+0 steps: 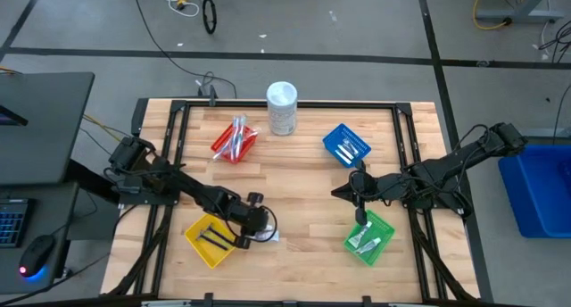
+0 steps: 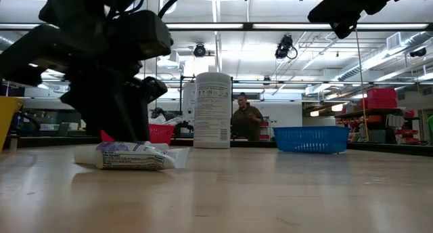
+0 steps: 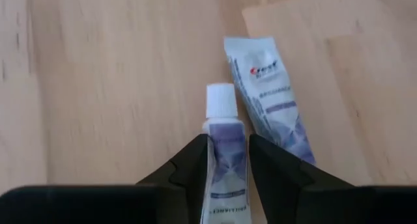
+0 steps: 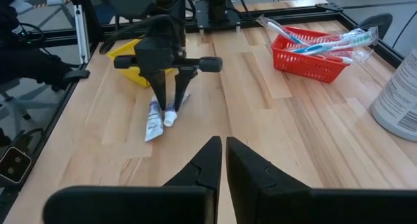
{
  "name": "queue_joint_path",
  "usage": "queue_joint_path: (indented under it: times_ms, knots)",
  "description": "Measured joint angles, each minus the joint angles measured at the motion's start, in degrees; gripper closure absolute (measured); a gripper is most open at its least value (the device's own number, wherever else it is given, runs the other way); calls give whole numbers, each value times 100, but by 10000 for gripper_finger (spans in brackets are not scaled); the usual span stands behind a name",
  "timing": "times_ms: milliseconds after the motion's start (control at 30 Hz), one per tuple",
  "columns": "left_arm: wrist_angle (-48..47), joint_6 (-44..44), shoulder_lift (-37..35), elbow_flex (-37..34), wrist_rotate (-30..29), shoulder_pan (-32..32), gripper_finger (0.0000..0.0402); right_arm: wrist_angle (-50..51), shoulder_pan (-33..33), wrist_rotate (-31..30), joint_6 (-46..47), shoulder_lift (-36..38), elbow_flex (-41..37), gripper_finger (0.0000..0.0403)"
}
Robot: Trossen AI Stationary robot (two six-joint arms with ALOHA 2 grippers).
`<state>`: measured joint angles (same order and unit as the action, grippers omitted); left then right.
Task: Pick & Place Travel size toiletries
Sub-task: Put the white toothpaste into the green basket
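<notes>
Red basket (image 4: 311,58) holds toothbrushes (image 4: 326,40).

Bright overhead strip lights, glare in low view; near arm blurred.

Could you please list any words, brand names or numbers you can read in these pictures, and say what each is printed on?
"Crest": on the flat toothpaste tube lying on the table.
Smaller print below that logo: too blurred to read.
Print on the capped tube between the left hand's fingers: unreadable.
Label on the white container: too small to read.
Packet print: unreadable.
</notes>
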<state>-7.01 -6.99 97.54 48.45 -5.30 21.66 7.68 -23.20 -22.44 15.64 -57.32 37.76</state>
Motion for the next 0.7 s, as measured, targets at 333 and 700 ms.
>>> queue_joint_path:
  times_ms: [333,700]
  knots:
    - [-7,15,0,52,-9,-82,298,0,0,0,0,0,0,374]
    - [-4,-96,0,52,-10,-82,290,0,0,2,-2,0,0,374]
